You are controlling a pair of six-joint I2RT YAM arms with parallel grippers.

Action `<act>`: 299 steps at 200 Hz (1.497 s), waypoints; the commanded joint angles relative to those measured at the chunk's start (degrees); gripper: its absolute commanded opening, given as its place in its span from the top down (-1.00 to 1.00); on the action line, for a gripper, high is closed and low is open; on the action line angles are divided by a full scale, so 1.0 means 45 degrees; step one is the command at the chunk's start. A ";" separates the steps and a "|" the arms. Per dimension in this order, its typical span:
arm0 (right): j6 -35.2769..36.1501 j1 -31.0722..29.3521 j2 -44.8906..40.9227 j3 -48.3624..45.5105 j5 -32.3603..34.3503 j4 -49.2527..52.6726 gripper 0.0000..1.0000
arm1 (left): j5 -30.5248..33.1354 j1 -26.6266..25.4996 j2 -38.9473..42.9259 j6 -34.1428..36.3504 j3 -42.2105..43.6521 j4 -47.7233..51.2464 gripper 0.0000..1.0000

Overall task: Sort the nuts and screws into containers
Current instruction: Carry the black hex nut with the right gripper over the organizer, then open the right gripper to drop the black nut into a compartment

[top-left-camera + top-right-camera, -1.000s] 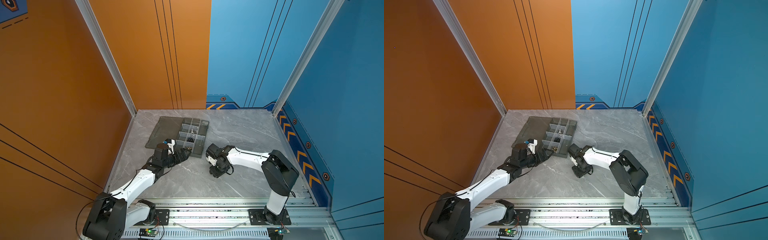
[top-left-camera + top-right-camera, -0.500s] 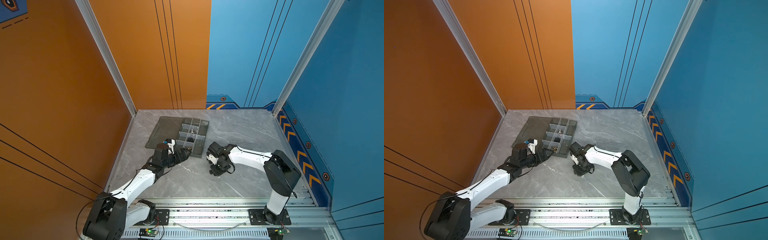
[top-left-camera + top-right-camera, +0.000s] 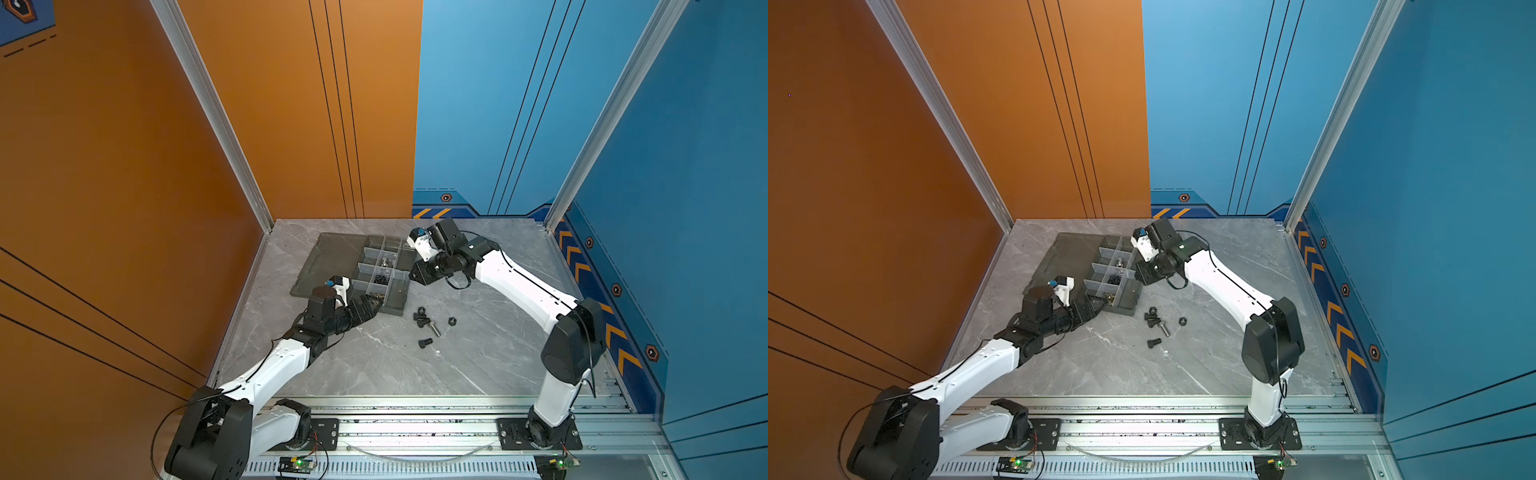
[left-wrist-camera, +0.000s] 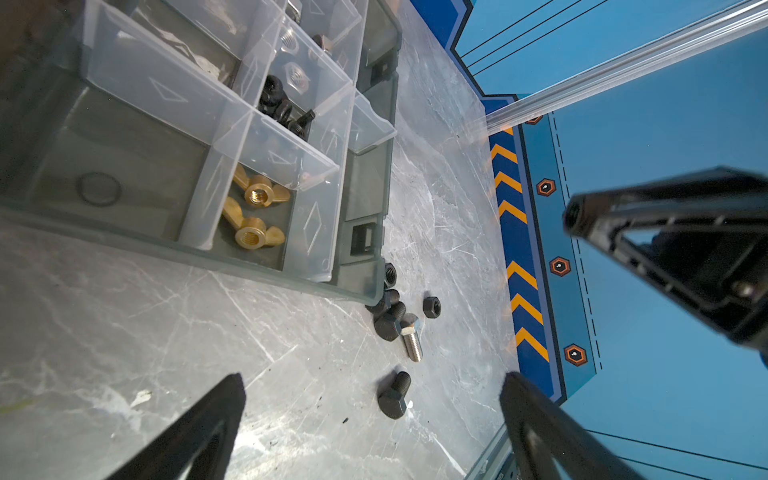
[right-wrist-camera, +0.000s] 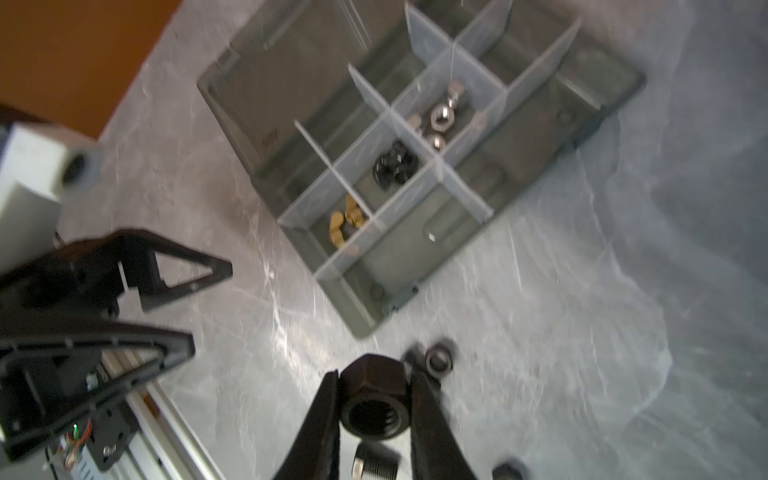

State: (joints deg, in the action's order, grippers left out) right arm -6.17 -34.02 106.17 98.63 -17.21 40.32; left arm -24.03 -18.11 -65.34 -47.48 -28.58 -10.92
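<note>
- Compared with the earlier frames, the right gripper (image 3: 417, 277) has left the middle of the table and now hangs raised at 3 o'clock of the organizer tray (image 3: 395, 308), just beside its edge. The left gripper (image 3: 374, 306) has kept its place.
- The right gripper's jaws are narrow and clamp a black hex nut (image 5: 376, 401). Its fingers (image 5: 320, 415) press on two opposite flats, and the threaded bore faces the wrist camera. That view is blurred.
- The left gripper's jaws are spread wide and hold nothing. It hovers at 7 o'clock of the tray, near the tray's corner.
- The tray is dark grey plastic, rectangular, with translucent dividers. Its flat lid (image 3: 328, 257) lies open at 9 o'clock of the cells.
- One row of cells holds, in order, two brass wing nuts (image 4: 253, 216), black nuts (image 4: 278, 104) and shiny silver nuts (image 5: 440, 116).
- Loose parts lie on the grey marble-patterned table (image 3: 374, 374) at 5 o'clock of the tray.
- Two of them are loose black nuts (image 3: 452, 320), lying flat.
- Bunched black screws (image 3: 421, 321) touch a silver screw (image 3: 434, 329), whose threaded shaft points to about 5 o'clock.
- A single black screw (image 3: 425, 343) with a hexagonal head lies apart. Its long axis runs roughly from 9 to 3 o'clock.
</note>
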 commanded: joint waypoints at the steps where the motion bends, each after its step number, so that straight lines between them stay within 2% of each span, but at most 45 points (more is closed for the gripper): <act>1: -0.0306 0.0323 0.1476 0.1475 -0.0330 -0.1044 1.00 | -0.0153 -0.0006 0.0280 0.0025 0.0092 -0.0093 -0.95; 55: -0.1788 0.0826 0.4939 0.4661 -0.0504 -0.3257 1.00 | -0.0205 0.0148 0.0553 0.0062 0.0150 0.0119 -0.95; 70: -0.2424 0.1056 0.5921 0.5545 -0.1042 -0.3783 1.00 | -0.0177 0.0204 0.0645 0.0085 0.0168 0.0213 -0.95; 112: -0.3259 0.1361 0.7642 0.6447 -0.0917 -0.5481 1.00 | -0.0154 0.0313 0.0855 0.0122 0.0207 0.0433 -0.95; 190: -0.3043 0.1589 0.8632 0.6841 -0.0420 -0.6250 1.00 | -0.0031 0.0345 0.0830 0.0259 -0.0375 0.1452 -0.95; 279: -0.2974 0.1702 0.9648 0.7418 -0.0282 -0.5897 1.00 | 0.0353 0.0100 0.0353 0.0259 -0.0915 0.1704 -0.95; 299: -0.2963 0.1759 0.9784 0.7418 -0.0218 -0.5803 0.86 | 0.0284 0.0079 0.0186 0.0277 -0.0986 0.1664 -0.95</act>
State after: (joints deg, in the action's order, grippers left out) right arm -19.55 -26.61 148.86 131.00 -19.64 12.97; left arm -23.77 -17.30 -63.53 -47.42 -30.98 -4.40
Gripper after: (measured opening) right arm 0.246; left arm 0.976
